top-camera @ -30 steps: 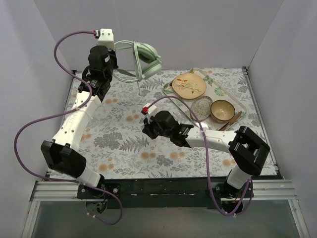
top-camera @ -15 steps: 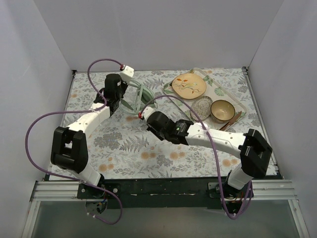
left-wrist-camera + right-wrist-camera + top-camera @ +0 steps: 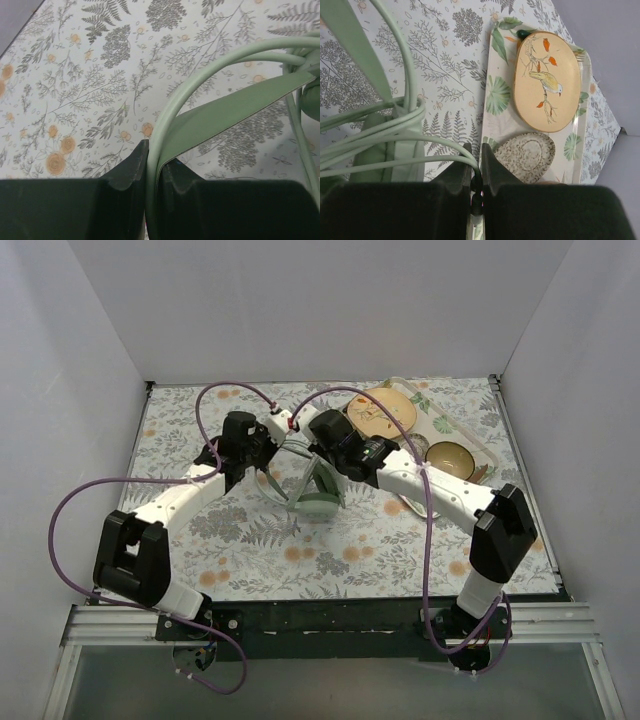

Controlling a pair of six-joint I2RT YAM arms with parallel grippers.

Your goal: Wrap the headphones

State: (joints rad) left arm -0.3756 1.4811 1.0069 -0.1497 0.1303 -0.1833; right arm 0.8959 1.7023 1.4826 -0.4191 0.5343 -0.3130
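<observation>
Where the two arms meet over the middle of the surface [image 3: 230,540], the overhead view hides both grips beneath the wrists. Of the headphones [image 3: 318,502], both ear cups, some thin wire and a flat strap show between the arms. The right arm [image 3: 420,480] also covers part of the plate [image 3: 388,412] on the tray [image 3: 478,430], which lies at 2 o'clock from the headphones and carries a bowl [image 3: 450,462].

In the left wrist view the headphones run out of frame at 3 o'clock, and the dark fingers [image 3: 125,175] fill the bottom. The left jaws are clamped on the headband wire [image 3: 152,145], with only the wire's thickness between them. The wire arches up from the gap toward 2 o'clock, and the green strap [image 3: 235,107] lies against its inner side.

In the right wrist view an ear cup [image 3: 390,150] is half buried under loops of cable [image 3: 405,117] and is cut off at 9 o'clock. The right jaws stand nearly together, pinching the thin cable where it curves down into the gap. A dark piece sits low in that gap, too shadowed to name. Beyond them, at 1 o'clock, the plate and a speckled dish [image 3: 525,155] rest on the tray.
</observation>
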